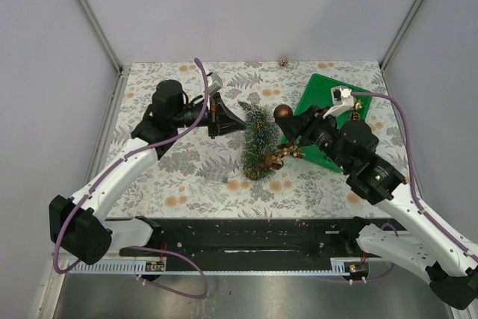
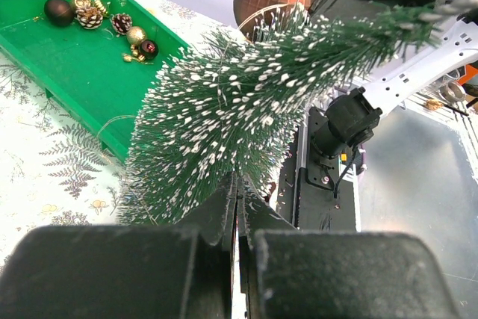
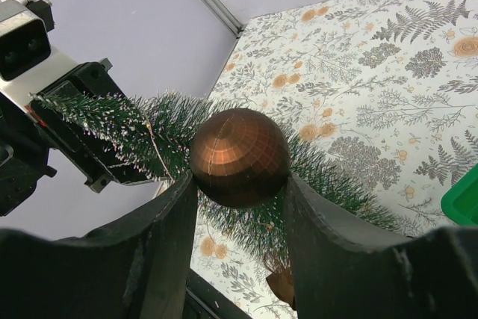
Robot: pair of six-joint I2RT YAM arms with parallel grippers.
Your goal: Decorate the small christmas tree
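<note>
Left gripper (image 2: 237,211): jaws pressed shut on the top bristles of the small christmas tree (image 1: 258,140), apparently bracing it for hanging. The tree is upright over the bench (image 1: 179,177), wide end down; whether it rests there, cannot tell

Right gripper (image 3: 240,184): part-wide, clamped on a copper ball ornament (image 3: 239,156), held against the tree's right flank, likely to hook onto a branch

Pinecone ornaments (image 1: 278,156): at the tree's lower right

Green tray (image 1: 317,91): right of the tree, spare baubles (image 2: 97,16) inside, in easy reach

I've open desk (image 1: 194,178) left of the tree (image 1: 258,141); left hand (image 1: 228,117) blocks its tip, right hand (image 3: 240,184), copper ball (image 1: 282,113) and green tray (image 1: 317,91) its right.
</note>
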